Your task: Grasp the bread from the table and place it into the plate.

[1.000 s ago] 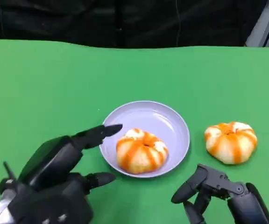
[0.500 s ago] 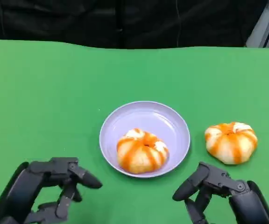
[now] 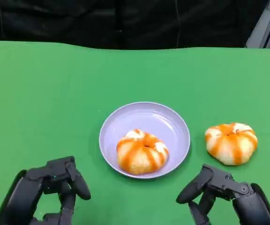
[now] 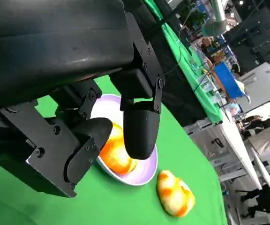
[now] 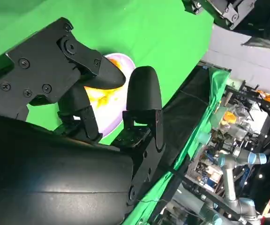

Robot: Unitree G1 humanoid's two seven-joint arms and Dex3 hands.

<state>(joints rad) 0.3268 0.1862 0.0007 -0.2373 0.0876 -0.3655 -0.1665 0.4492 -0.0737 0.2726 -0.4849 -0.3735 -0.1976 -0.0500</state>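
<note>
Bread (image 3: pixel 142 151) lies inside the lilac plate (image 3: pixel 168 120), near the middle of the green table (image 3: pixel 46 93); a second bread (image 3: pixel 231 142) lies on the cloth just beside the plate, toward the right edge. Two breads, one plate. Both hands are at the near edge: the left hand (image 3: pixel 48 190) and the right hand (image 3: pixel 224 194) each hold nothing, fingers loosely apart and bent.

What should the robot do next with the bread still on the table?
Probably reach the right hand forward to the bread on the table. That hand holds nothing and sits just in front of it, and the plate already holds one bread with bare room beside it.
</note>
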